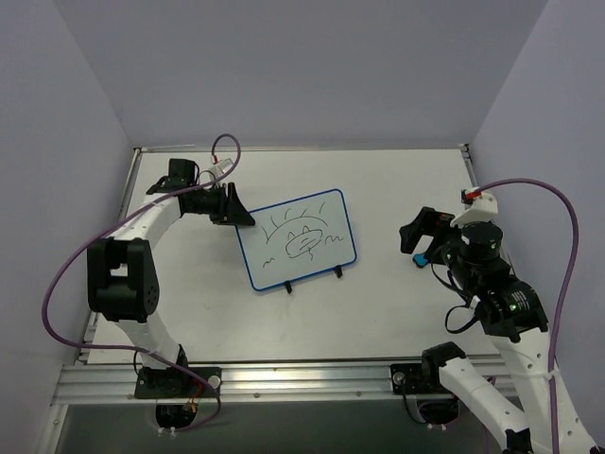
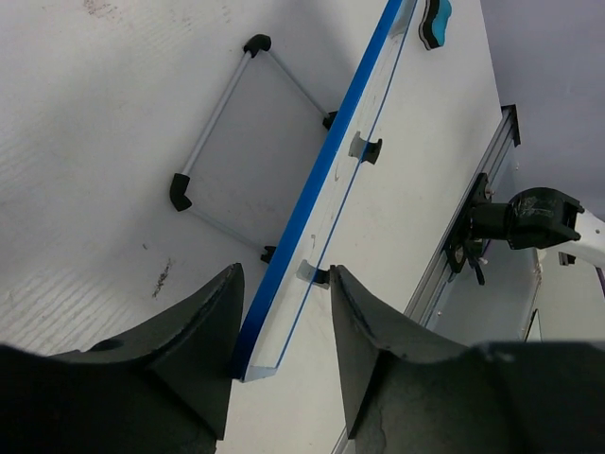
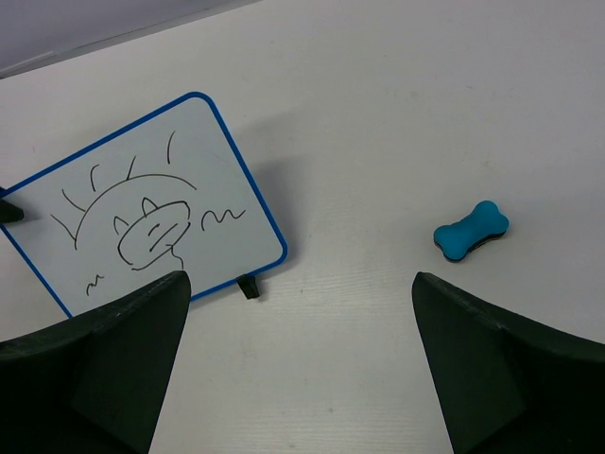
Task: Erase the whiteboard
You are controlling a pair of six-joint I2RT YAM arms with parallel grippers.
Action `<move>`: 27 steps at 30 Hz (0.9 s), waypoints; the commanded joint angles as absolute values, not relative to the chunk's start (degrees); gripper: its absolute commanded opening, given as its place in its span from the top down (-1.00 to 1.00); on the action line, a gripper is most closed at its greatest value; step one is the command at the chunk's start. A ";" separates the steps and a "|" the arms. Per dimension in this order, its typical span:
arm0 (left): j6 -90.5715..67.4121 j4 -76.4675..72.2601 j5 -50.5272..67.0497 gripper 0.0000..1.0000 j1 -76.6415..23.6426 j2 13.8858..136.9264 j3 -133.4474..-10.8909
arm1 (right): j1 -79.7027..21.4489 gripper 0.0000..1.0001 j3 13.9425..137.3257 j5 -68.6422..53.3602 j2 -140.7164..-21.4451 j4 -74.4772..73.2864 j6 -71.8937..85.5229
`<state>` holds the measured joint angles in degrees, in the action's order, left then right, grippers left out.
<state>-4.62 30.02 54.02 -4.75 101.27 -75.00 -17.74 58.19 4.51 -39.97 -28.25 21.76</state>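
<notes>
Whiteboard (image 1: 298, 238): small, blue-framed, propped tilted near the middle of the tabletop (image 1: 397, 180), a little toward 9 o'clock. Its face carries a black marker doodle (image 3: 146, 222) of an arc with rays, a face-like scribble and small squiggles. None of it is wiped.
Support: two black feet (image 1: 288, 286) along the 6 o'clock edge, and a thin wire stand (image 2: 217, 123) behind the panel.
Left gripper (image 2: 284, 322): at the board's 9 o'clock edge. The jaws straddle the blue frame, one behind and one in front, with a gap showing on the front side, so they look not yet clamped.
Right gripper (image 3: 301, 279): jaws spread wide and holding nothing, hovering at about 3 o'clock of the board.
Eraser (image 3: 471, 232): blue and bone-shaped, lying on the tabletop well apart from the board at its 3 o'clock, just beside the right jaws.
Handling: the board is probably light, thin and stiff, with a slick face. Wiping pressure would likely push it back or skid it on its feet.
Hold: the frame at the 9 o'clock edge, clear of the drawing, seems best. The eraser is likely best pinched across its narrow waist.
Containers: none in view.
</notes>
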 commanded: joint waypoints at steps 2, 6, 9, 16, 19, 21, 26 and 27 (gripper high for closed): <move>-1.85 26.28 57.57 0.03 -4.66 101.69 -74.88 | -18.11 -1.00 59.24 2.99 -40.17 -26.90 21.18; -2.19 23.13 55.64 0.16 -4.40 100.20 -73.66 | -18.11 -1.00 58.01 2.29 -39.90 -25.93 21.71; -2.29 21.28 55.28 0.30 -4.39 99.32 -72.34 | -18.11 -1.00 56.78 1.58 -39.73 -25.32 22.41; -1.23 18.29 55.55 0.95 -4.31 99.15 -71.29 | -18.11 -1.00 54.58 0.97 -39.38 -24.35 23.12; -2.28 12.14 53.62 0.95 -4.39 95.64 -66.98 | -18.11 -1.00 53.44 2.63 -39.81 -23.99 23.64; -2.11 9.15 53.09 0.95 -4.13 93.96 -64.79 | -18.11 -1.00 53.09 3.60 -40.51 -24.34 25.13; -2.11 2.31 55.89 0.95 -2.73 92.81 -61.88 | -18.11 -1.00 51.42 10.09 -40.43 -24.52 31.71; -2.11 1.59 56.07 0.95 -2.81 93.07 -61.09 | -18.19 -1.00 50.98 13.33 -40.60 -24.52 34.34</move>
<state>-5.58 12.08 62.72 -4.60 93.78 -62.35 -17.74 52.16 5.61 -40.27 -25.82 28.16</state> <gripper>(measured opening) 0.091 0.996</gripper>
